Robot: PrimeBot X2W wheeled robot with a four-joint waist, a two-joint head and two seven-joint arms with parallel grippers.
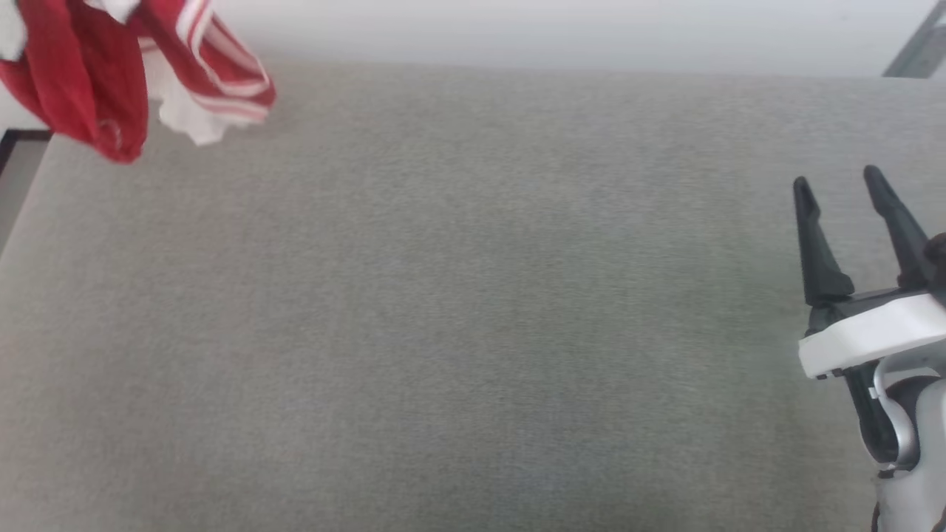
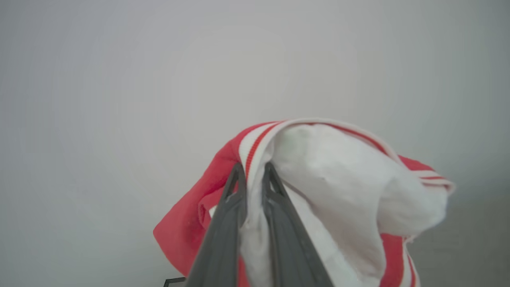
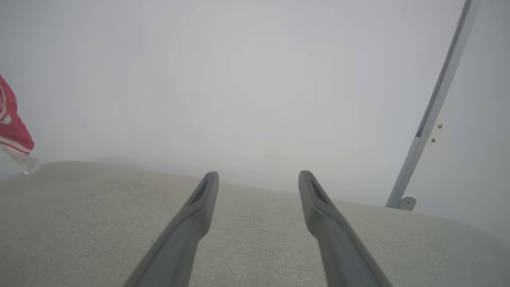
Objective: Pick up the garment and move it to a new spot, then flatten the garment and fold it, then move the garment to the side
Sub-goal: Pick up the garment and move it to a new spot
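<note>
The garment (image 1: 81,81), a red jersey with white-and-red striped trim and a white inside, hangs bunched in the air at the far left, above the grey cloth-covered table (image 1: 458,295). In the left wrist view my left gripper (image 2: 253,167) is shut on the garment (image 2: 342,179), pinching its striped edge between both fingers. A red corner of the garment (image 3: 12,131) also shows at the left edge of the right wrist view. My right gripper (image 1: 839,185) stands open with nothing in it at the right, well above the table; its fingers (image 3: 199,199) point toward the far wall.
A pale wall runs behind the table's far edge. A grey metal post (image 3: 434,103) with a foot plate leans at the back right corner. The table's left edge (image 1: 22,192) drops off beside a dark frame.
</note>
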